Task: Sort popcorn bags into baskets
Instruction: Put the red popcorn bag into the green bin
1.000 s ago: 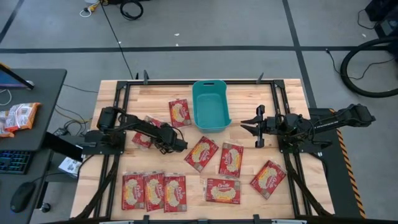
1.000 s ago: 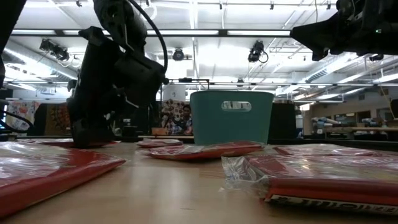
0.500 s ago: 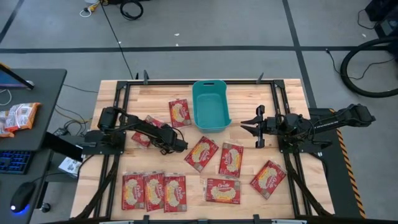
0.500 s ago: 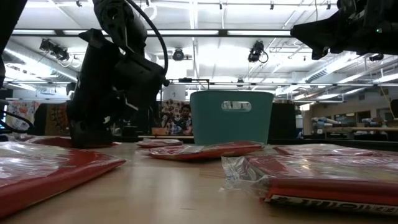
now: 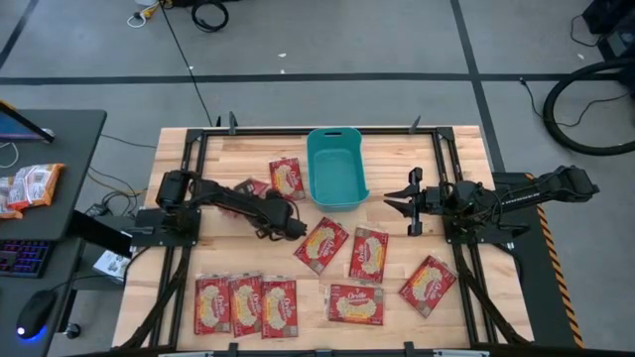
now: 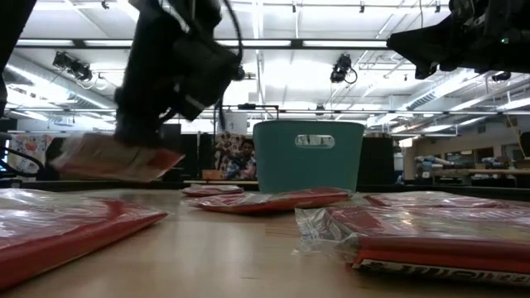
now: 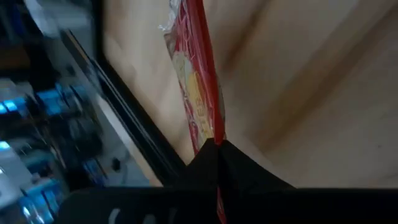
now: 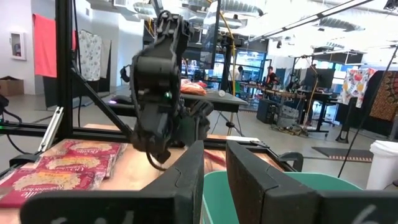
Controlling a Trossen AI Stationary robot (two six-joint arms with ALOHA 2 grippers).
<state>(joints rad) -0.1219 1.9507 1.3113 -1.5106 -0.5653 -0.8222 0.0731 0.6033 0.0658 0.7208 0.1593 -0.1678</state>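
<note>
The left claw (image 5: 290,226) is pinching a flat red popcorn bag (image 6: 112,157) clear of the wooden counter (image 5: 397,157); the teal plastic basket (image 5: 335,169) is sitting just beyond, nearer the right arm.

Bare wood lies between the teal basket (image 5: 336,169) and right hand (image 5: 397,202).
</note>
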